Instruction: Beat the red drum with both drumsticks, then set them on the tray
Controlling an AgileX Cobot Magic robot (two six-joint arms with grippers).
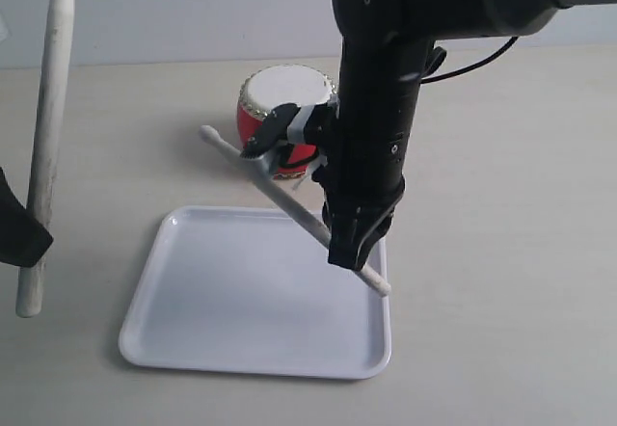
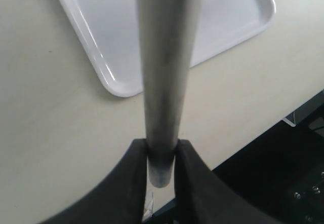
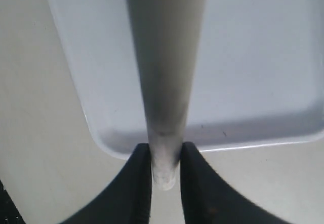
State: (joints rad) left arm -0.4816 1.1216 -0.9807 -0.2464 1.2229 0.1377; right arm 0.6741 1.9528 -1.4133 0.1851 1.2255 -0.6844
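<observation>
The red drum (image 1: 281, 118) with its white skin stands behind the white tray (image 1: 193, 330). My right gripper (image 1: 353, 249) is shut on a pale drumstick (image 1: 280, 195), which slants low across the tray's far right part, its tip pointing to the left of the drum. In the right wrist view that drumstick (image 3: 164, 72) runs out from between the fingers (image 3: 137, 183) over the tray (image 3: 263, 57). My left gripper (image 2: 162, 155) is shut on the other drumstick (image 1: 48, 137), held nearly upright at the far left, beside the tray (image 2: 233, 16).
The pale tabletop (image 1: 501, 281) spreads around the tray. My right arm (image 1: 386, 89) hangs in front of the drum's right side. The table's edge (image 2: 268, 127) and dark floor beyond show in the left wrist view.
</observation>
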